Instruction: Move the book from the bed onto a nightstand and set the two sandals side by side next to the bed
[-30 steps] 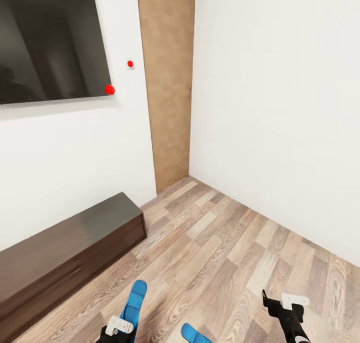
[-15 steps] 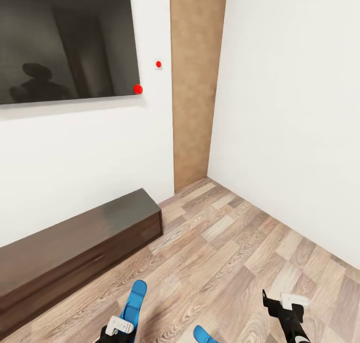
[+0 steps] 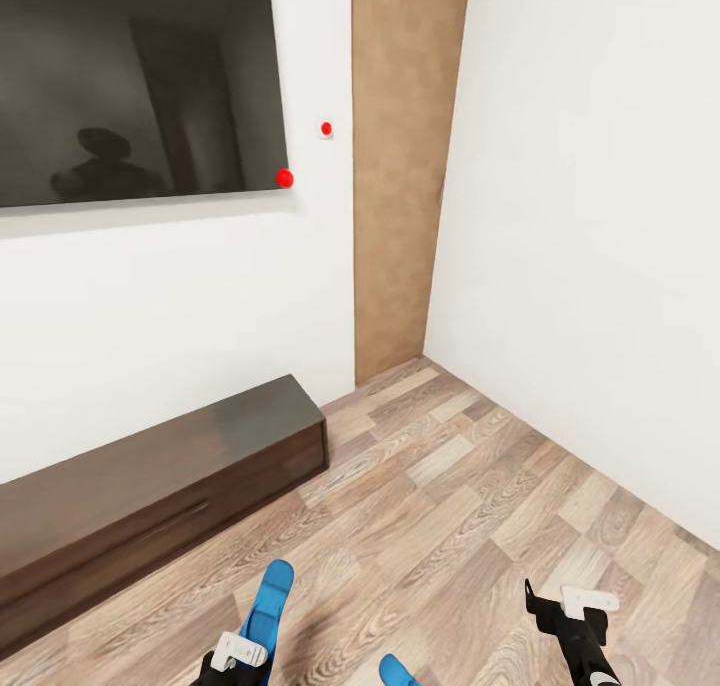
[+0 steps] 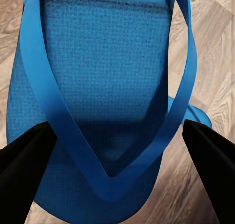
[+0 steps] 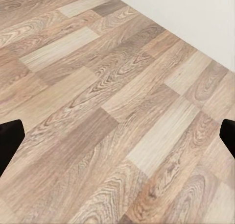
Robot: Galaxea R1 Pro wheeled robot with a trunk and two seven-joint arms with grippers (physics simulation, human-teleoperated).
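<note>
A bright blue sandal [image 3: 269,601] sticks forward from my left gripper [image 3: 243,666] at the bottom of the head view. In the left wrist view that sandal [image 4: 103,87] spans the gap between the two dark fingertips [image 4: 22,167], straps up, and my left gripper [image 4: 117,177] is shut on it. The toe of the other sandal [image 3: 398,672] lies on the wood floor at the bottom edge, between my arms. My right gripper [image 3: 560,606] hangs open over bare planks, with nothing between its fingers [image 5: 10,138]. The book, the bed and the nightstand are out of view.
A long low dark brown bench [image 3: 150,486] runs along the white wall at the left, under a large dark wall screen [image 3: 130,76]. A brown wooden panel [image 3: 400,166] fills the room corner. The plank floor [image 3: 470,486] stretches ahead to the right wall.
The whole picture has shifted to the right, so the camera has turned left. Both grippers and the held sandal keep their places in the view.
</note>
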